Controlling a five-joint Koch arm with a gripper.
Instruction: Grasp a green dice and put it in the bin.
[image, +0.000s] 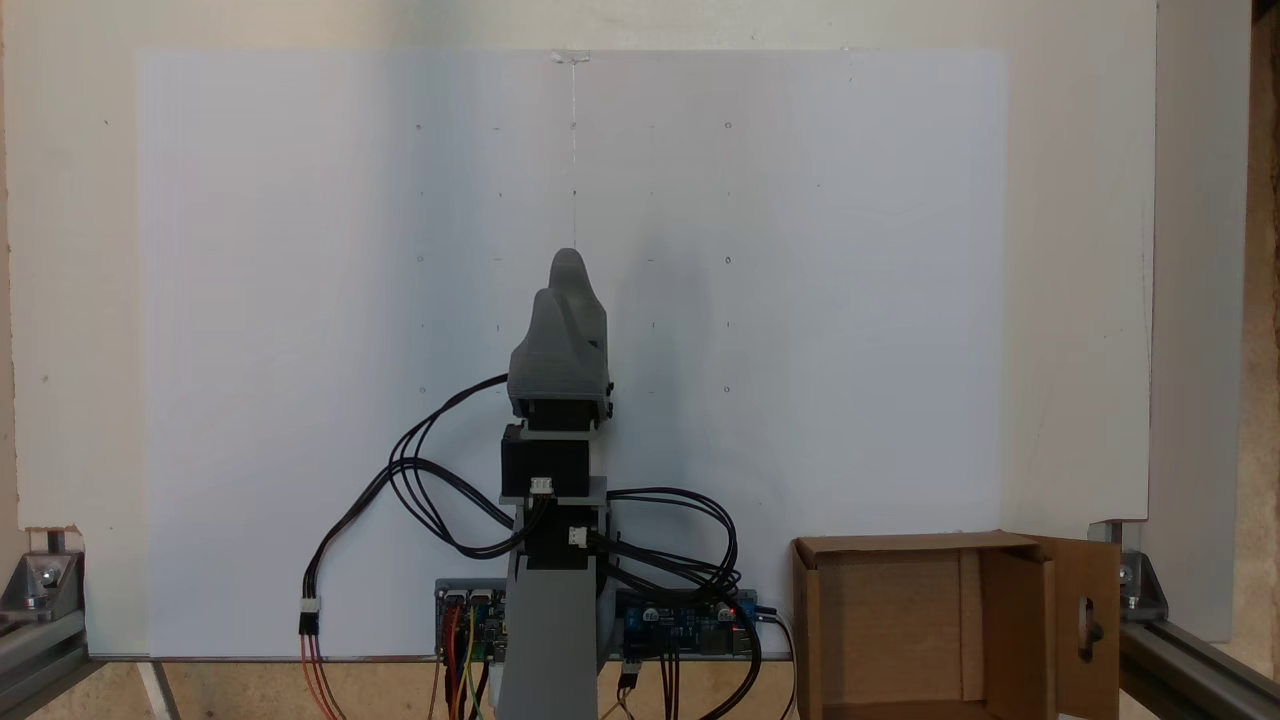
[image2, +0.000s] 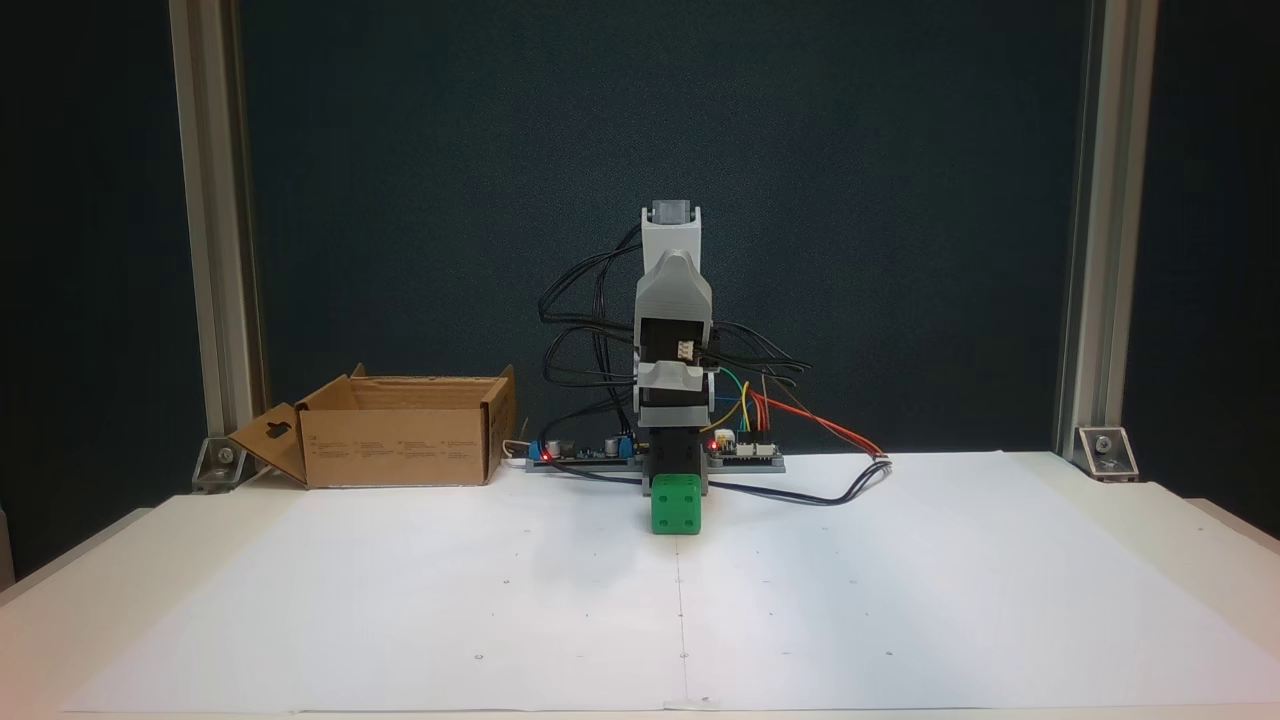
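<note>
The green dice (image2: 676, 503) rests on the white paper just in front of the arm's base, its pips facing the camera. In the fixed view from above, the folded arm hides it. My gripper (image: 565, 265) sits over the centre line of the sheet, above the dice and not touching it. Its grey jaws lie together with no gap and nothing between them. The bin (image: 905, 546) is an open brown cardboard box beside the base. It stands at the lower right from above and at the left in the front-facing fixed view, bin (image2: 400, 445).
A flap with a keyhole cut-out (image2: 270, 440) hangs off the bin's outer side. Circuit boards (image2: 745, 455) and looping cables (image: 420, 480) lie around the base. Aluminium frame posts (image2: 1085, 250) stand at the table's back corners. White paper (image2: 900, 600) covers the tabletop.
</note>
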